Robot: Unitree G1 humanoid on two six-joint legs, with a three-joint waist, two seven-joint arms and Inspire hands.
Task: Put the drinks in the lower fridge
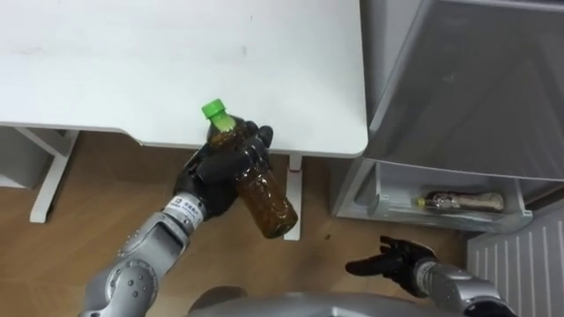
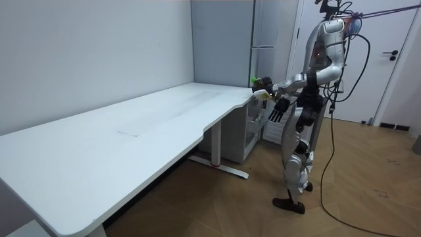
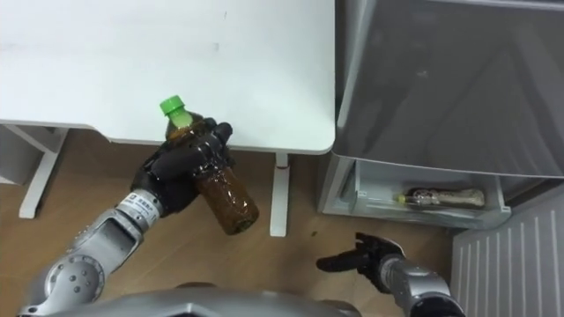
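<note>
Off the white tabletop's [image 1: 132, 70] near right corner stands your grey fridge [image 1: 476, 79], its lower drawer [image 1: 377, 192] open, one drink bottle [image 1: 463, 202] lying inside. Your left hand [image 1: 216, 174] clasps a green-capped brown plastic bottle [image 1: 264, 198] at the tabletop's edge; your right hand [image 1: 397, 262] hangs low, fingers loosely spread.

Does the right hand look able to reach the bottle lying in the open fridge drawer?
Probably yes. The right hand is open and empty, close before the drawer, where the bottle lies uncovered. Only the drawer's front wall stands between, so the hand must come from above.
</note>
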